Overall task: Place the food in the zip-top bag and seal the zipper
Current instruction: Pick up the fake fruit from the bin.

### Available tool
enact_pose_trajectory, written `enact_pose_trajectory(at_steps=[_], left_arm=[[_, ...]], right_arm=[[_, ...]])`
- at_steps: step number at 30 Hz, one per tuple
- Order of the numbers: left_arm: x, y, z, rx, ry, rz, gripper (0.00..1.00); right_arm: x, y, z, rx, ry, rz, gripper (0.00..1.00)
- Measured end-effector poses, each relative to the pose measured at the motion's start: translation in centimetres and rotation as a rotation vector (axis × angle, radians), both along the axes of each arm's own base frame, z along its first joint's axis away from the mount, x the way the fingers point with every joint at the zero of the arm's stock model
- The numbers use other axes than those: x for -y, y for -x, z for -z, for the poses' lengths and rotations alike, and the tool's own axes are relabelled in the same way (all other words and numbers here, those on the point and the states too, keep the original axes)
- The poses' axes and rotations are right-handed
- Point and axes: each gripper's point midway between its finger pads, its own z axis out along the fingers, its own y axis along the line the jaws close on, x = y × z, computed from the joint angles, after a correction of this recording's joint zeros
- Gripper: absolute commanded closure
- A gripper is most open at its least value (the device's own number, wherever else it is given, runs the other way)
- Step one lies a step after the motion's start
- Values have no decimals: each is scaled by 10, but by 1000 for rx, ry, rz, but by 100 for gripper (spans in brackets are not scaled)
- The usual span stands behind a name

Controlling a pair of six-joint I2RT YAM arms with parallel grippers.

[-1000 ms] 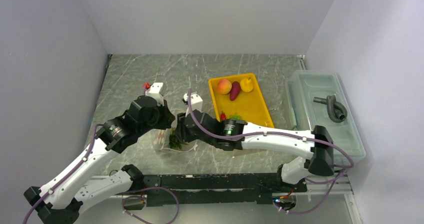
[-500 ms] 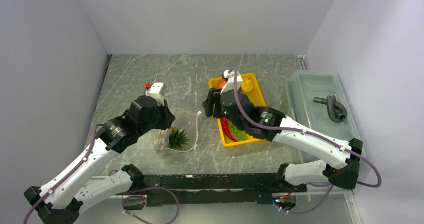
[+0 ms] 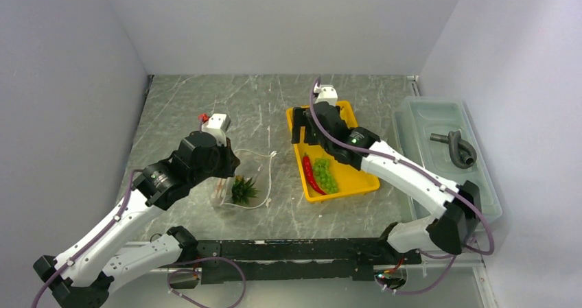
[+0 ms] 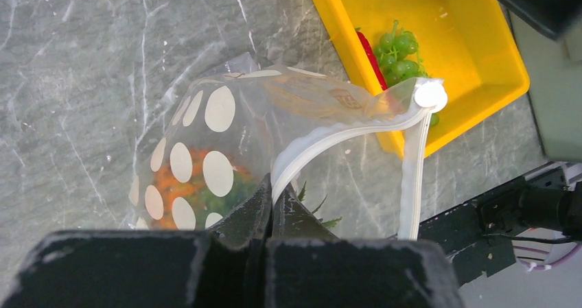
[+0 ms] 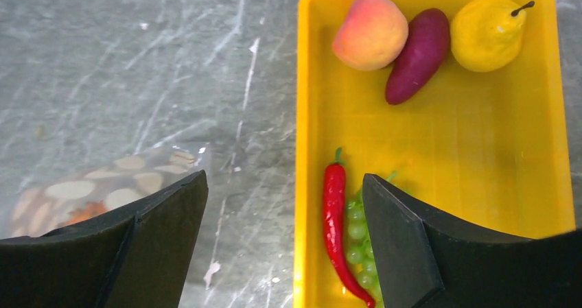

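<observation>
The bag [image 3: 250, 167] lies left of the tray [image 3: 351, 175], pineapple [image 3: 241, 188] inside it.

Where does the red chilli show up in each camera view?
Top external: the red chilli lies in the near-left part of the yellow tray, just left of the green grapes.
Left wrist: upper right, a red sliver beside the grapes.
Right wrist: lower centre, along the tray's left wall.
Shared landmark: the yellow tray.

You note: yellow tray [image 5: 480, 150], red chilli [image 5: 334, 205], green grapes [image 5: 357, 232], purple sweet potato [image 5: 417, 55]; clear bag [image 4: 206, 136], white polka dots; grey-veined counter [image 5: 137, 68].
</observation>
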Motion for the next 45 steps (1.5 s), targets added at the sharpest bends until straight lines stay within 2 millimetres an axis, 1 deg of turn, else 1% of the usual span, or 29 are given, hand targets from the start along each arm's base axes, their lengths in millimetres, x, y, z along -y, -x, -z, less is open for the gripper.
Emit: enact_pose_trajectory(at_steps=[5, 9, 13, 21, 25, 30, 38, 45], left_arm=[[-1, -1, -1, 9, -18, 10, 100], [-3, 0, -5, 19, -35, 19, 100], [-4, 0, -10, 30, -46, 29, 100], [-4, 0, -9, 39, -67, 53, 100], [-3, 0, -9, 38, -70, 60, 100], [-2, 0, -9, 39, -66, 66, 100], [-4, 3, -9, 47, -59, 66, 100], [-4, 4, -9, 47, -55, 70, 100]], right_arm=[[13, -28, 33, -72, 41, 43, 10], [22, -49, 55, -126, 58, 80, 8], [25, -68, 69, -161, 50, 101, 8], [26, -111, 91, -209, 20, 140, 8], [28, -128, 105, -235, 18, 156, 8], [31, -142, 122, -266, 13, 172, 11], [33, -160, 143, -297, 9, 197, 13], [28, -173, 151, -301, 7, 202, 16]])
